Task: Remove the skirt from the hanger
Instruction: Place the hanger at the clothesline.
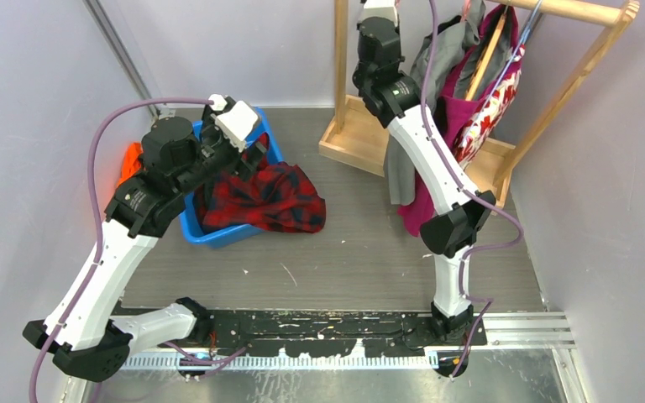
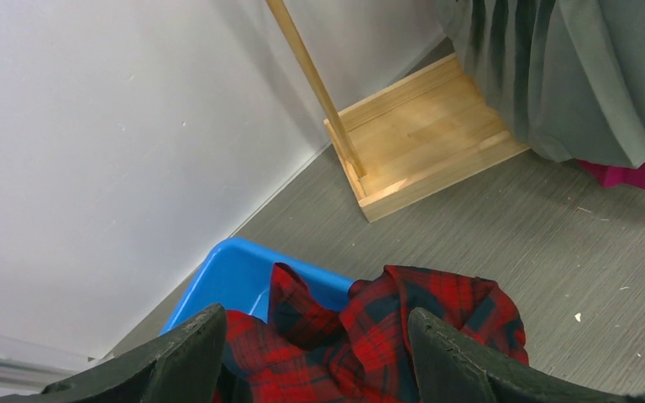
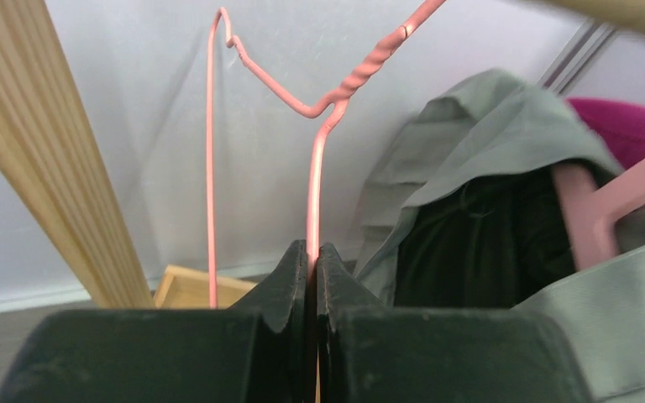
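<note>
Clamping the pink wire hanger (image 3: 312,168) at frame centre, the right hand (image 3: 312,252) could let the thin wire twist or slip, snagging the grey skirt (image 1: 449,46) hanging at upper right of the overhead frame, while the left hand (image 2: 315,317) stands open above the blue bin (image 2: 218,269).

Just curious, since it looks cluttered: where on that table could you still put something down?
The widest bare stretch of the grey table lies between the red plaid garment, the hanging clothes and the arm bases. A smaller patch lies to the right of the right arm. Crowded: the blue bin corner and the wooden rack.
</note>
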